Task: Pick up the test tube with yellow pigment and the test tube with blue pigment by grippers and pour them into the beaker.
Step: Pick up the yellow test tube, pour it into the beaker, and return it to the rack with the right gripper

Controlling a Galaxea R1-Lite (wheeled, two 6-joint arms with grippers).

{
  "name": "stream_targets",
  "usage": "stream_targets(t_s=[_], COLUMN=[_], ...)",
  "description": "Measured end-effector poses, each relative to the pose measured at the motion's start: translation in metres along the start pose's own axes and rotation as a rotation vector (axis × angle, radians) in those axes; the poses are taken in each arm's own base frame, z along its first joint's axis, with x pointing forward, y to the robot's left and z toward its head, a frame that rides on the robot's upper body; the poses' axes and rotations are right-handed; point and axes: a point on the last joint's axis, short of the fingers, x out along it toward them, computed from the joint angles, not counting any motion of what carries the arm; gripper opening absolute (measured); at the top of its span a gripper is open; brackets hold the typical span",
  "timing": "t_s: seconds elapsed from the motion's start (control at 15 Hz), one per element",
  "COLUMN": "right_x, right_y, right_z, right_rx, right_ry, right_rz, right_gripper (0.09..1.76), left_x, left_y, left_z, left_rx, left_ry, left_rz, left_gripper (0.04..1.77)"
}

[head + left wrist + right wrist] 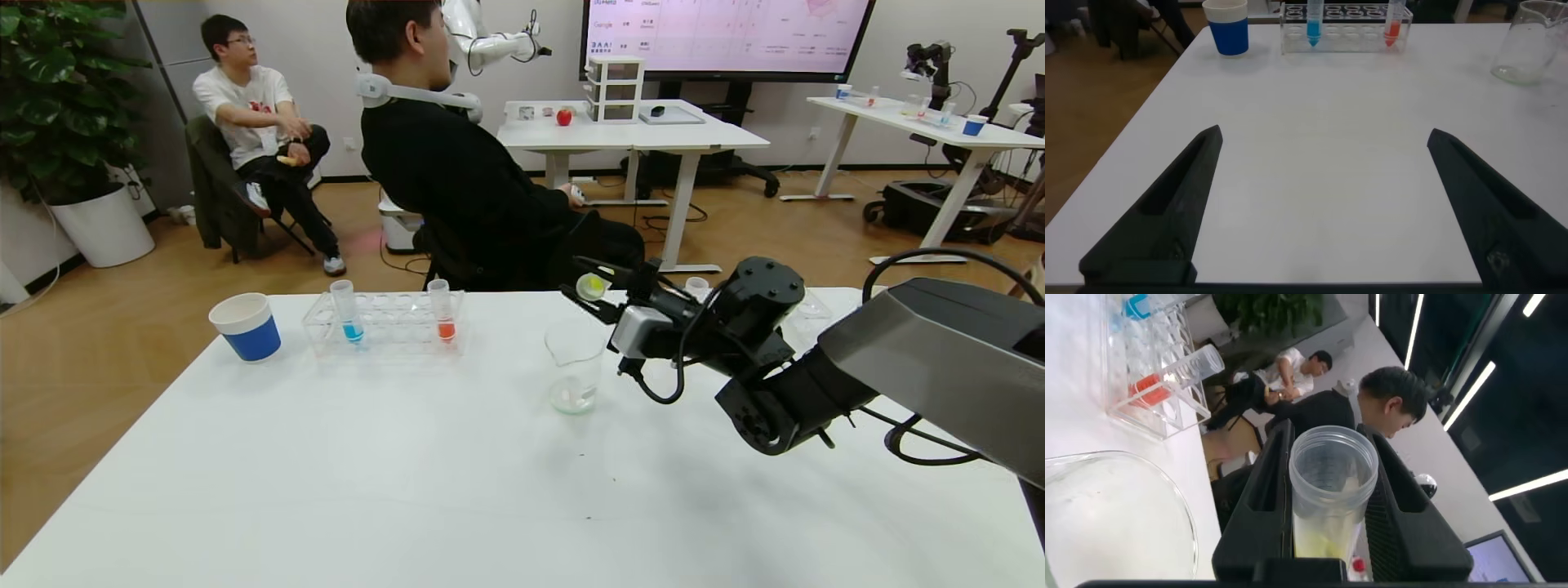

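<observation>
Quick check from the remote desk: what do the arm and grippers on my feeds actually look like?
The right arm has a dark grey angular shell, then black rounded wrist joints with loose black cables looping beside them. The right gripper is black, with a small white-silver block behind its fingers. In the left wrist view, the left gripper shows two matte black wedge-shaped fingers, tapering toward the tips. No markings are readable.

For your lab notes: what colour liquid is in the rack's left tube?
Light blue, clearest in the left wrist view.
</observation>
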Motion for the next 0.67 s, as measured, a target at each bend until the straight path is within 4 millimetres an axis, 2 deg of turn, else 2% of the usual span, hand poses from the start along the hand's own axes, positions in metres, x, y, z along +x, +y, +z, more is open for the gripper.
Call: stream_targets(t_s=[0.4,0.67], right_x=[0.015,0.015], right_y=[-0.007,-0.009], right_z=[-0.008,-0.014], right_rx=[-0.153,-0.231], right_ry=[-0.061,-0.085], right_rz=[-0.021,-0.015], right_gripper=[0.51,0.51], left_x=[0.000,0.000], left_y=[0.000,0.000], left_z=[0.000,0.000], left_rx=[0.000,0.000], left_ry=[0.000,0.000], left_rz=[0.000,0.000], left_gripper=[1.75,1.75])
